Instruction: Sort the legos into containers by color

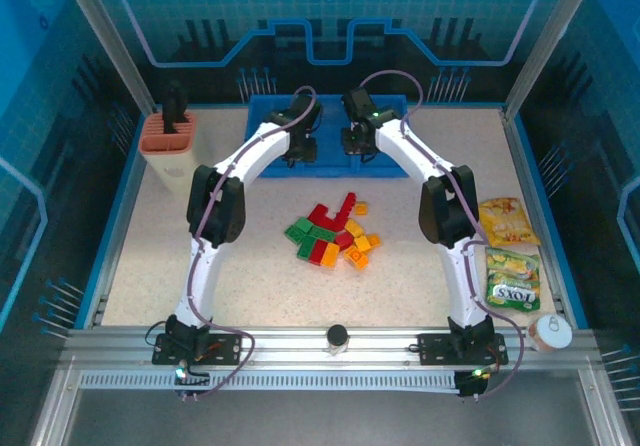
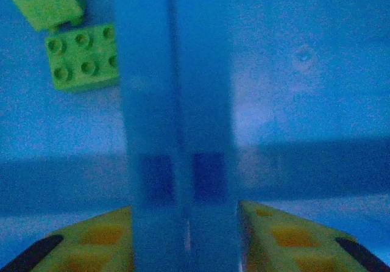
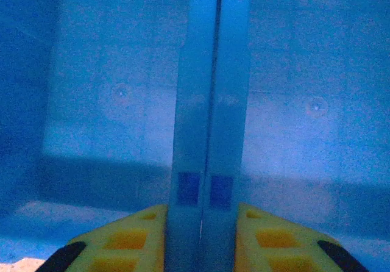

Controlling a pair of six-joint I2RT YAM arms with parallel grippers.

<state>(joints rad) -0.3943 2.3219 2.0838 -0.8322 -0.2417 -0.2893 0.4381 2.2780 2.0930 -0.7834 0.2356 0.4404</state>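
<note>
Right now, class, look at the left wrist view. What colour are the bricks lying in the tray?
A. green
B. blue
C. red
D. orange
A: two green bricks lie on the floor of the tray, at the upper left of the left wrist view.

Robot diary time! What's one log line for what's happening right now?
left gripper: shut, empty, over tray | right gripper: shut, empty, over tray | green legos: two in tray | lego pile: unsorted on table
</note>
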